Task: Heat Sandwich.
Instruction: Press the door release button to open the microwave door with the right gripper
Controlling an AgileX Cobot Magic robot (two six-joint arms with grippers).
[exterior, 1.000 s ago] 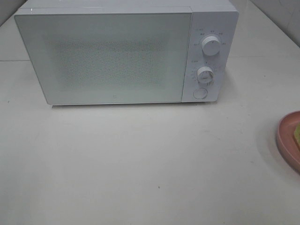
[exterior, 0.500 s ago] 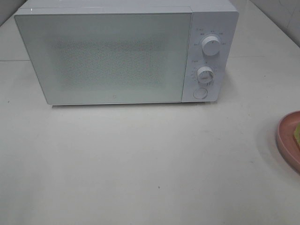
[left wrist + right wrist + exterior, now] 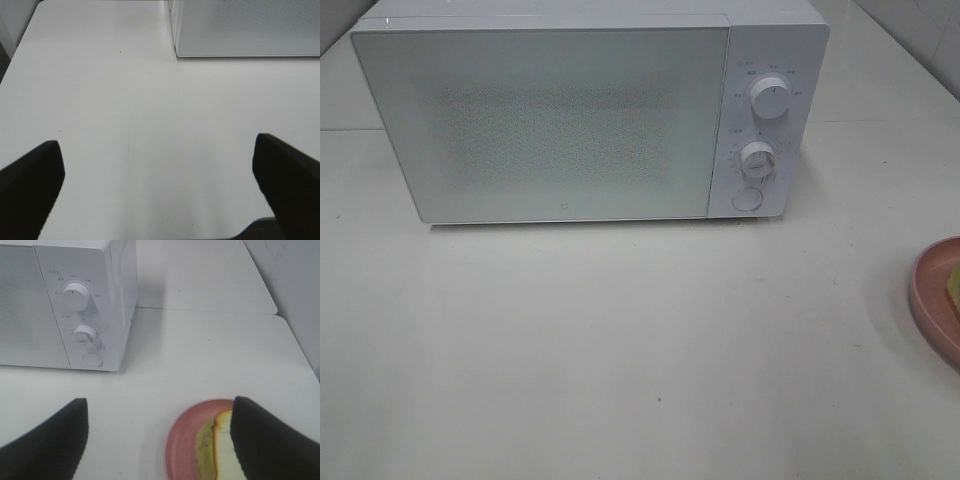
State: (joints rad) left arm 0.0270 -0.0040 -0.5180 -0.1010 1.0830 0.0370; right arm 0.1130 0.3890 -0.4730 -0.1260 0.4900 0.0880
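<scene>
Now, table (image 3: 620, 360): white, matte, a few small dark specks on the bare front half.
Microwave oven (image 3: 560, 110): white, set square-on along the table's far edge, about mid-width; door shut.
Door (image 3: 545, 125): pale speckled panel covering most of the oven front (nothing of the inside can be made out through it).
Control panel: right end of the oven front, with an upper dial (image 3: 772, 98), a lower dial (image 3: 758, 160) and a round button (image 3: 747, 199) stacked in that order.
Pink plate (image 3: 176, 445): round, flat on the table near its right edge, well in front of the oven and apart from it; the high camera catches only a slice of it.
Sandwich (image 3: 224, 455): lies on the pink plate; thick white bread with tan crust, green filling along its side; part of it is hidden behind a dark gripper finger.
Left gripper (image 3: 157, 150): jaws spread wide, holding nothing, poised above bare table in front of the oven's left corner.
Right gripper (image 3: 160, 407): jaws likewise apart and empty, above the table's right front part, with the plate and sandwich just under one finger; whether that finger touches the bread cannot be told.
Arms: neither enters the high view.
</scene>
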